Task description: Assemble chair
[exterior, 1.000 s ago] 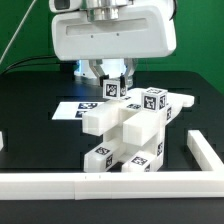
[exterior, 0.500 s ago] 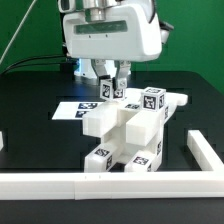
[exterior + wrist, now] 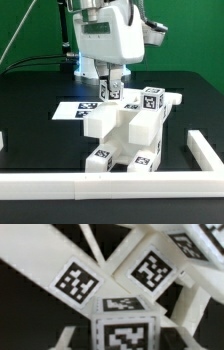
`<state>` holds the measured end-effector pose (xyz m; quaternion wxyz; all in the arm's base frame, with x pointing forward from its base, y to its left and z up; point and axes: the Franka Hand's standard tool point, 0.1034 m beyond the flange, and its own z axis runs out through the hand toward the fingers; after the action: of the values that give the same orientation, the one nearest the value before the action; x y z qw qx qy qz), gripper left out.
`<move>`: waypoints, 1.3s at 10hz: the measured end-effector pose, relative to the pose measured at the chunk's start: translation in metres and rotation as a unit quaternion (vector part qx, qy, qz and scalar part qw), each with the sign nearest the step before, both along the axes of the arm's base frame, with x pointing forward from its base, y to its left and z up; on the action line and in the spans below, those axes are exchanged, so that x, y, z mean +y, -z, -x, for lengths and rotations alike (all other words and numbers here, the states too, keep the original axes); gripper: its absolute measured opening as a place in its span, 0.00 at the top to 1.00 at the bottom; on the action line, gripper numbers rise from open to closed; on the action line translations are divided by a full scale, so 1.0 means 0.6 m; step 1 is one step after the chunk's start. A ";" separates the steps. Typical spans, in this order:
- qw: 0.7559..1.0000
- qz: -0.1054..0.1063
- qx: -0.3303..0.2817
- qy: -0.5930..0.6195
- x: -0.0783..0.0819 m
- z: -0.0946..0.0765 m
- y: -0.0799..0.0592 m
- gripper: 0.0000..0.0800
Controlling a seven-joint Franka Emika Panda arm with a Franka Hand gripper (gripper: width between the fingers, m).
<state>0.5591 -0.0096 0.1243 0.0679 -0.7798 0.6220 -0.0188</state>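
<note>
The small matte white blocky plastic chair point(image 3: 130, 132) lies on the black table point(image 3: 30, 100), just inside the long white border rail point(image 3: 110, 184). Above it, the gripper point(image 3: 112, 84) clamps a tagged chair piece point(image 3: 111, 90) between narrow jaws.

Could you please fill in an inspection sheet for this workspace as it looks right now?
Surface: black table, bare at the exterior view's left.
Job's things: white chair, partly joined, tagged, lying mid-table.
Clutter: nothing seen.
Gripper: gripper down on a tagged chair piece at the back; jaws closed on it.
Cables: dark cables behind the arm.
Surroundings: white border rail along the front and sides; marker board behind the chair; green backdrop.
</note>
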 end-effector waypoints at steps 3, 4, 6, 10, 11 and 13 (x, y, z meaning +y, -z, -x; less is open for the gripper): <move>1.000 -0.003 0.002 0.024 0.000 0.000 0.000 0.64; 1.000 -0.001 0.001 0.013 0.000 0.000 0.000 0.56; 0.994 0.011 -0.008 -0.105 -0.004 -0.003 -0.003 0.30; 0.954 0.047 -0.030 -0.294 0.008 0.009 0.006 0.19; 0.941 0.052 -0.033 -0.332 0.008 0.009 0.006 0.19; 0.896 0.071 -0.040 -0.436 0.004 0.003 0.003 0.19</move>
<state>0.5573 -0.0069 0.1225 0.0385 -0.9741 0.2140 -0.0622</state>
